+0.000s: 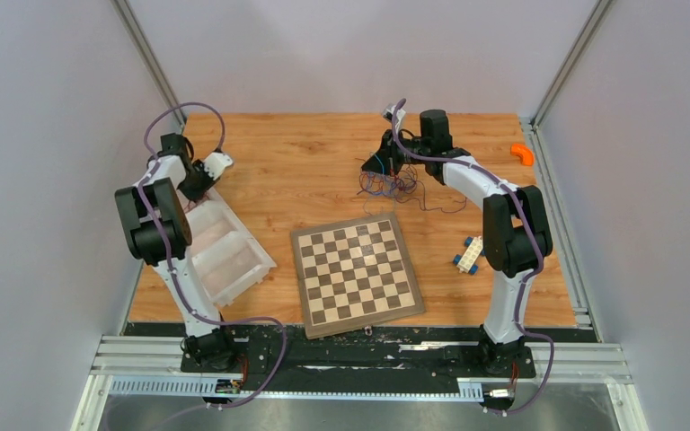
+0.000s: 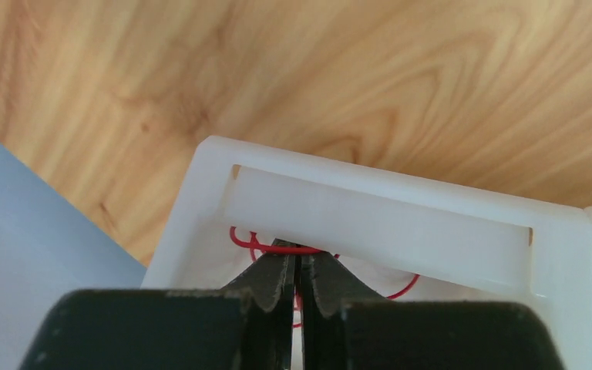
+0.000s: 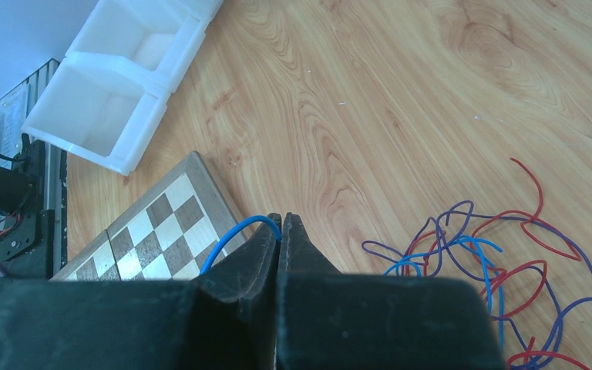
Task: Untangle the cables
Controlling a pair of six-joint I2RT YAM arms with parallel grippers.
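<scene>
Right claw (image 3: 281, 223), pinched shut on one blue cable (image 3: 235, 231).
The tangle of cables (image 3: 493, 270), red, blue and purple, lies on the table (image 3: 401, 92) near it. Left claw (image 2: 297, 262), closed to a slit over the white bin (image 2: 370, 223), has a red cable (image 2: 277, 248) across its tips; whether pinched is unclear. Judged featherweight, limp, springy, snag-prone: best taken at a free end and drawn slowly.

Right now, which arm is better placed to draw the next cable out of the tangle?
Right. The right fingers are shut on a blue cable beside the tangle; the left fingers have a red cable across their tips down in the white bin, far from it.
</scene>
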